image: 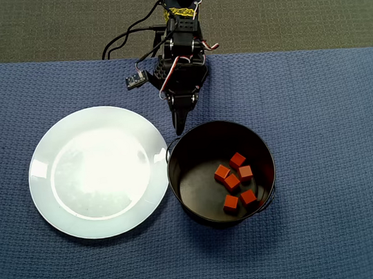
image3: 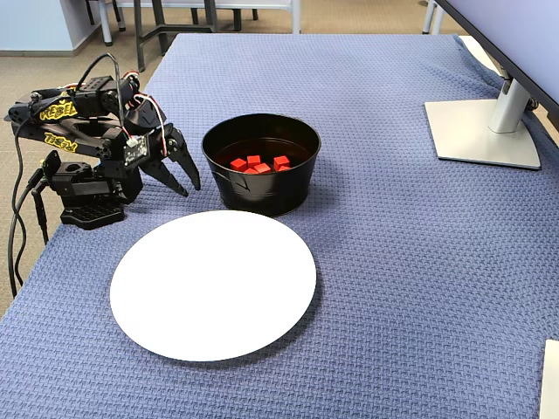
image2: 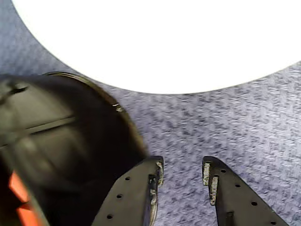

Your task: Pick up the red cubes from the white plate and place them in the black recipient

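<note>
Several red cubes (image: 235, 182) lie inside the black recipient (image: 189, 194), a round pot right of the white plate (image: 95, 172). No cube shows on the plate. My gripper (image: 179, 126) hangs just beyond the pot's far-left rim, above the cloth, with the arm folded back near its base. In the wrist view the gripper (image2: 181, 175) is open with nothing between its fingers. There the pot (image2: 70, 141) is at the left with cubes (image2: 21, 197) showing, and the plate (image2: 160, 42) is at the top. The fixed view shows the gripper (image3: 190, 188) left of the pot (image3: 262, 192), with the cubes (image3: 258, 163) inside it.
A blue woven cloth (image: 328, 135) covers the table. The arm's base (image3: 83, 205) and cables sit at the table's edge. A monitor stand (image3: 485, 131) stands at the far right in the fixed view. A pale object's corner (image3: 550, 380) shows at the lower right.
</note>
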